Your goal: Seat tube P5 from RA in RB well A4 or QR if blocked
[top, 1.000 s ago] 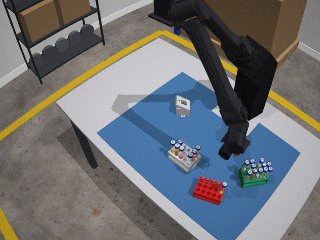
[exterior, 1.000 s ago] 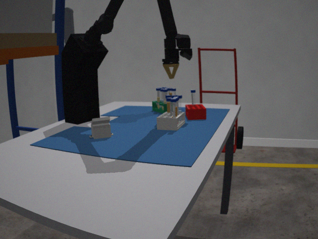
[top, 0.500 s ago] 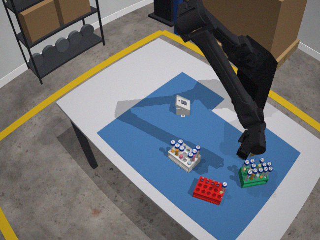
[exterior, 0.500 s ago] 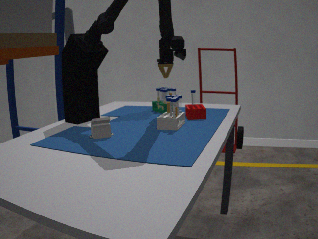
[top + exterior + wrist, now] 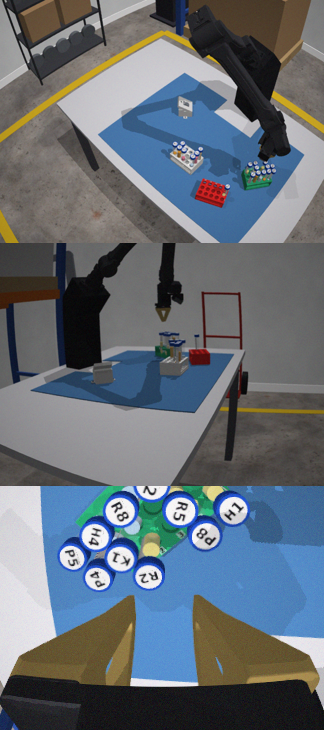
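Note:
The green rack RA (image 5: 256,181) stands on the blue mat at the right and holds several blue-capped tubes. In the wrist view the rack (image 5: 156,506) is ahead of the fingers, and the cap marked P5 (image 5: 72,556) is at its left corner, next to P4 (image 5: 97,574) and H4 (image 5: 94,535). My gripper (image 5: 265,157) hangs well above the back side of RA, partly open and empty; it also shows in the side view (image 5: 163,317) and in the wrist view (image 5: 162,602). The white rack RB (image 5: 186,158) holds several tubes.
The red rack QR (image 5: 211,192) stands in front of the others with one tube (image 5: 227,188) in a corner well. The grey DONE box (image 5: 185,107) sits farther back on the mat. The arm's black base stands at the mat's back edge.

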Motion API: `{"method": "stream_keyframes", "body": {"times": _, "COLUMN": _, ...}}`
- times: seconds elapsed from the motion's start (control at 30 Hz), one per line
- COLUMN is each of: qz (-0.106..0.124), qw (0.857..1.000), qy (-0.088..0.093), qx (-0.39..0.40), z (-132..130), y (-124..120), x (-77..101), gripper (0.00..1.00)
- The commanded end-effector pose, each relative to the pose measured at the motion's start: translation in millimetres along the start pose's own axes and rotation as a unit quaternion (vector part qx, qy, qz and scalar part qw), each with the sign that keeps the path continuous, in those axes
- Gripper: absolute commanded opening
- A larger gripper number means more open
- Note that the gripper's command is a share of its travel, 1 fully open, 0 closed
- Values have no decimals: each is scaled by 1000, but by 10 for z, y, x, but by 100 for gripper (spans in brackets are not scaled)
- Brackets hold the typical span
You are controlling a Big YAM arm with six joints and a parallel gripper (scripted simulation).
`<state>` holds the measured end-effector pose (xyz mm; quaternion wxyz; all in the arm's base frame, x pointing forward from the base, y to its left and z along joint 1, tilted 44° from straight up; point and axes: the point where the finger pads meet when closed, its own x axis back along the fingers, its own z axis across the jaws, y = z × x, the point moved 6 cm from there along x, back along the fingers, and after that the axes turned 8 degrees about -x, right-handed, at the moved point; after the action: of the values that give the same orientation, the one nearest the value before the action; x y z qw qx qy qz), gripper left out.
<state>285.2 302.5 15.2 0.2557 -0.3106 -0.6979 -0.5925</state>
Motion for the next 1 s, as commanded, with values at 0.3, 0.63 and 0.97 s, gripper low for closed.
{"method": "stream_keyframes", "body": {"times": 0.3, "qz": -7, "qw": 1000, "qy": 11, "qx": -14, "z": 569, "y": -356, "x": 80, "gripper": 30}}
{"method": "stream_keyframes", "body": {"times": 0.63, "qz": -9, "qw": 999, "qy": 8, "qx": -35, "z": 482, "y": -253, "x": 54, "gripper": 30}}
{"method": "stream_keyframes", "body": {"times": 0.97, "qz": -5, "qw": 1000, "qy": 4, "qx": -20, "z": 444, "y": -317, "x": -23, "gripper": 30}}
